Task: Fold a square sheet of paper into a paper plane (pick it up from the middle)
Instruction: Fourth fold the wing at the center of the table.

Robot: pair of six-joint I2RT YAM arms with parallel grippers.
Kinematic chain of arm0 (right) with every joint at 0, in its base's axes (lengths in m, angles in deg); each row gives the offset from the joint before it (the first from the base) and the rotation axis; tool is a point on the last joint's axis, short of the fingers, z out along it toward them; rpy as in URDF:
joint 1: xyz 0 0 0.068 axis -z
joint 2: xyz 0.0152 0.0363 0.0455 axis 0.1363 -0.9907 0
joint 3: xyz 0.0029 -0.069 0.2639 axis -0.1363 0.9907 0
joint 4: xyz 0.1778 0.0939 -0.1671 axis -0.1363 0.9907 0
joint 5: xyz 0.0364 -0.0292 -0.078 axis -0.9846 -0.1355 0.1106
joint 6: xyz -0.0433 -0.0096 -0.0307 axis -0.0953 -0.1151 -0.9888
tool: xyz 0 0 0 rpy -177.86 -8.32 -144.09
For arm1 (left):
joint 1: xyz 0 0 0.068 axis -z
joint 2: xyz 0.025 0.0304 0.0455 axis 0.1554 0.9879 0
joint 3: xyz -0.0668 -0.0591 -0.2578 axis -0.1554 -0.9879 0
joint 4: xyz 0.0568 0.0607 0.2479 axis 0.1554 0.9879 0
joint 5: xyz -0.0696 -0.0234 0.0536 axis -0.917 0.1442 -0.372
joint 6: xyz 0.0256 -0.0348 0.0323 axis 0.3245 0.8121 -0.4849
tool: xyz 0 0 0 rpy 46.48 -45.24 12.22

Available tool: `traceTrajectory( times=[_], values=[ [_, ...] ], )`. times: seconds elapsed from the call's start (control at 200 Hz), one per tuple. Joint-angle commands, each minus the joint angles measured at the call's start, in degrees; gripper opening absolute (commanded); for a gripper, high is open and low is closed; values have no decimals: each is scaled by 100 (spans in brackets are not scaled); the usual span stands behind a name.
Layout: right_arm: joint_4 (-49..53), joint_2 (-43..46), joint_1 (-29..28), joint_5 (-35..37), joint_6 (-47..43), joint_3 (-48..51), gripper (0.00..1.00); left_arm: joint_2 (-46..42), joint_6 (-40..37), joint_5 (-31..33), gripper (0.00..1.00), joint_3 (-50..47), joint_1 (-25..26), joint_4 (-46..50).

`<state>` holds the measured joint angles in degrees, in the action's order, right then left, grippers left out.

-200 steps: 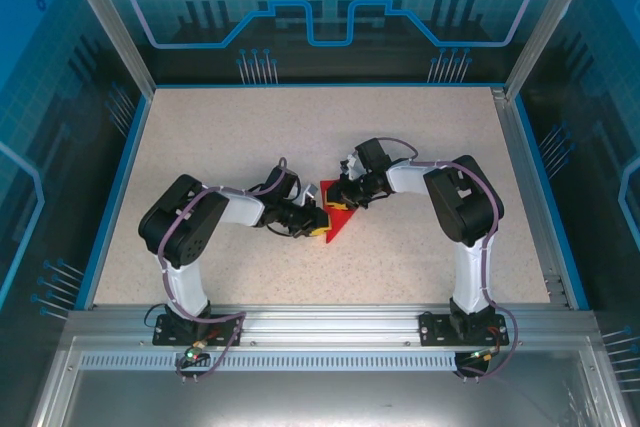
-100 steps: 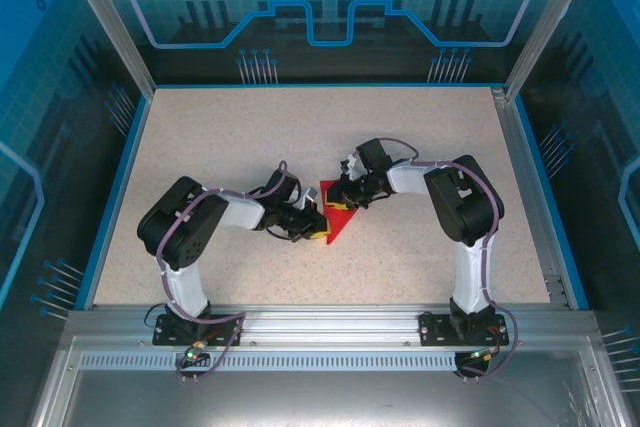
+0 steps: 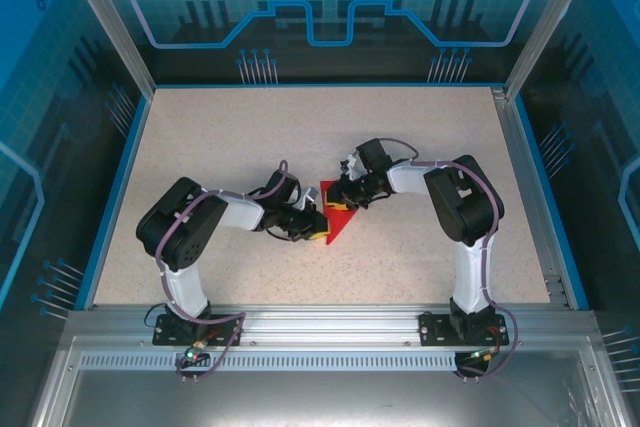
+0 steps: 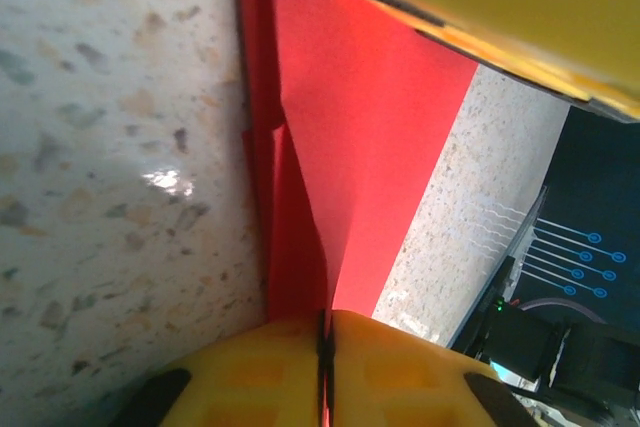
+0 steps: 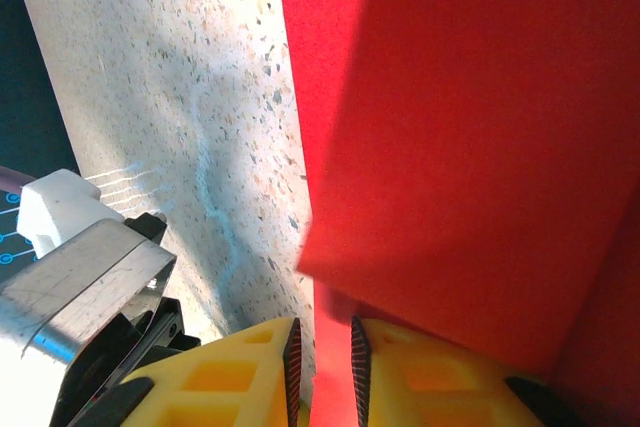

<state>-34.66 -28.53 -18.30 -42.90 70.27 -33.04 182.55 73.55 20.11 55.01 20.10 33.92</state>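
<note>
The square sheet of paper (image 3: 341, 220), bright red and partly folded into a pointed wedge, lies on the table between both grippers. My left gripper (image 3: 317, 228) reaches in from the left. In the left wrist view its yellow fingers (image 4: 322, 325) are shut on a raised crease of the paper (image 4: 370, 127). My right gripper (image 3: 336, 196) comes in from the upper right. Its jaws (image 5: 320, 332) stand slightly apart, and a red paper edge (image 5: 470, 127) lies in the gap. A lifted flap rises in front of them.
The speckled table (image 3: 300, 137) has a blue rim and metal frame posts at its corners. A yellow finger of the right gripper (image 4: 500, 7) hangs just over the paper in the left wrist view. Part of the left arm (image 5: 80, 277) sits close beside the right fingers.
A red corner of the paper still shows beside the right gripper, as it did one second ago. Both arms have barely moved.
</note>
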Motion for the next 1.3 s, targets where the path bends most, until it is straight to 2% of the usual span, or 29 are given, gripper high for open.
traceTrajectory(
  times=[0.0, 0.145, 0.445, 0.9, 1.295],
  values=[
    [389, -178, 85, 177, -18, 135, 24, -146, -78, 10, 16, -180, 80, 690],
    [360, -195, 85, 177, -51, 252, 24, -436, 129, 69, 20, -183, 81, 540],
    [356, -188, 87, 162, -63, 285, 24, -400, 415, -19, 20, -161, 95, 99],
    [374, -223, 81, 119, -103, 302, 24, -495, 530, 271, 21, -113, 103, 131],
    [381, -276, 69, 100, -98, 293, 24, -377, 404, 3, 11, -137, 122, 187]
  ],
)
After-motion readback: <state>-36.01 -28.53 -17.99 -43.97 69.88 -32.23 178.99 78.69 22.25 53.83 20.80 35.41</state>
